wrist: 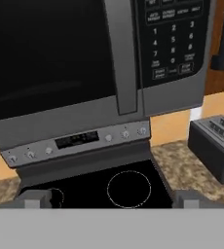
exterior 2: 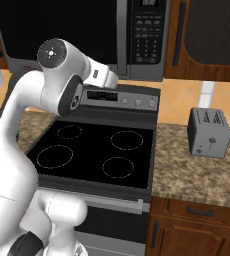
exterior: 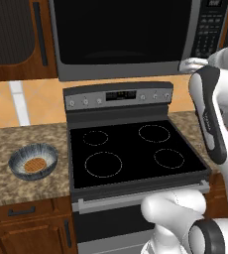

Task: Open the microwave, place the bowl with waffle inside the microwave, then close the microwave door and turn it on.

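While its jaws stand wide apart and hold nothing, the gripper (wrist: 111,199) hangs just below the microwave door (wrist: 46,53), facing its handle (wrist: 122,53). That stiff grey bar runs vertically between the black glass and the keypad (wrist: 175,39); it looks like the right place to grasp. The door, closed and probably light, faces out over the stove (exterior: 136,149). Well apart, left on the counter (exterior: 17,144), sits the bowl (exterior: 33,161) with the waffle (exterior: 34,164).
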